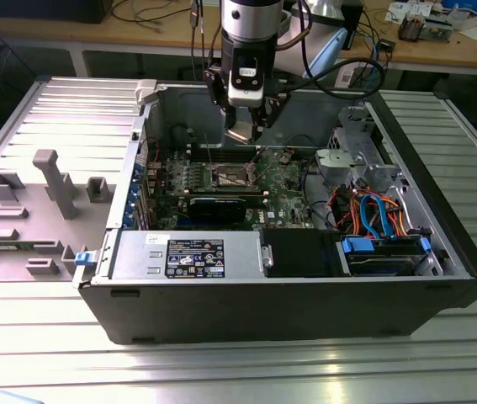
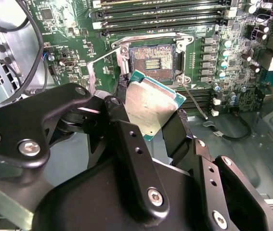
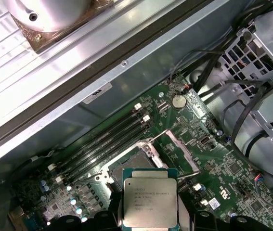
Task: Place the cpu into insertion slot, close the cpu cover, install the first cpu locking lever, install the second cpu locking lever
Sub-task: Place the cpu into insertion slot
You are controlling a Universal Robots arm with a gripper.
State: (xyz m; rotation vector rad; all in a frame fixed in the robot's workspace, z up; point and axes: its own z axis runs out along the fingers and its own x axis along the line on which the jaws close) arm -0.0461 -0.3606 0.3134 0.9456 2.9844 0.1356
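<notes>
Cpu (image 2: 151,107) was held by its opposite edges between the narrowly set fingers (image 2: 175,134) of the gripper (image 1: 245,128), metal top turned away from the board, so that its underside could be brought to the contacts. It was carried in the air inside the open computer case (image 1: 288,307), which lay near the middle of the desk (image 1: 440,370), and it was touching nothing but the fingers. It was poised above the insertion slot (image 2: 153,60), which sat on the motherboard (image 2: 69,29) toward the case's far wall, just beside the memory slots (image 3: 108,139). The slot's dark centre was left bare. The cpu cover (image 2: 103,56) appeared to be swung back off the slot's edge, presumably to keep the opening free. Seating was judged not yet begun, since the cpu was well clear of the slot in both wrist views.
</notes>
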